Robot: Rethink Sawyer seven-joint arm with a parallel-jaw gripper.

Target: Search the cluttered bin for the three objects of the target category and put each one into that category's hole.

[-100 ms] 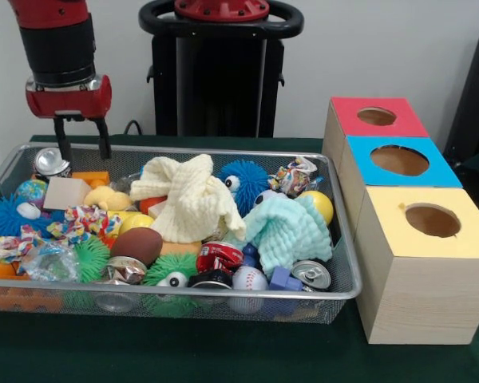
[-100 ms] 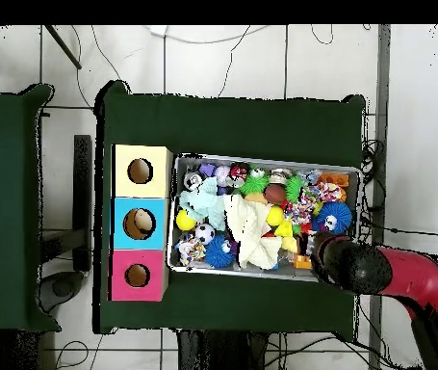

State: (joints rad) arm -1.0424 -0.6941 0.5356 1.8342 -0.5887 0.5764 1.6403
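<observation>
Three wooden boxes stand in a row in the front view, at the 3 o'clock side of the wire bin (image 1: 345, 289). Each has a round hole on top. The red box (image 1: 375, 117) is at the back, the blue box (image 1: 399, 161) is in the middle, and the yellow box (image 1: 433, 222) is closest to us. The bin is full of toys. A cream cloth (image 1: 190, 196) lies in the middle, and a pale blue cloth (image 1: 286, 230) lies next to it, toward 4 o'clock. A fuzzy blue ball with eyes (image 1: 243, 183) peeks out behind them. A small brown football (image 1: 136, 245) and a baseball (image 1: 249, 278) sit near the front wall, and a shiny can (image 1: 311, 274) rests at the 5 o'clock corner. The gripper (image 1: 83, 149) hangs over the 10 o'clock corner of the bin. Its two black fingers (image 1: 65, 146) are spread apart and hold nothing.

From above, the picture is turned around. The boxes now sit at 9 o'clock of the bin (image 2: 269, 161). The gripper's fingers are hidden here, because the thick black and red arm (image 2: 386, 273) covers them at the bin's 4 o'clock corner. This view shows the whole green table (image 2: 232, 125) and the tiled floor (image 2: 420, 125) around it.
</observation>
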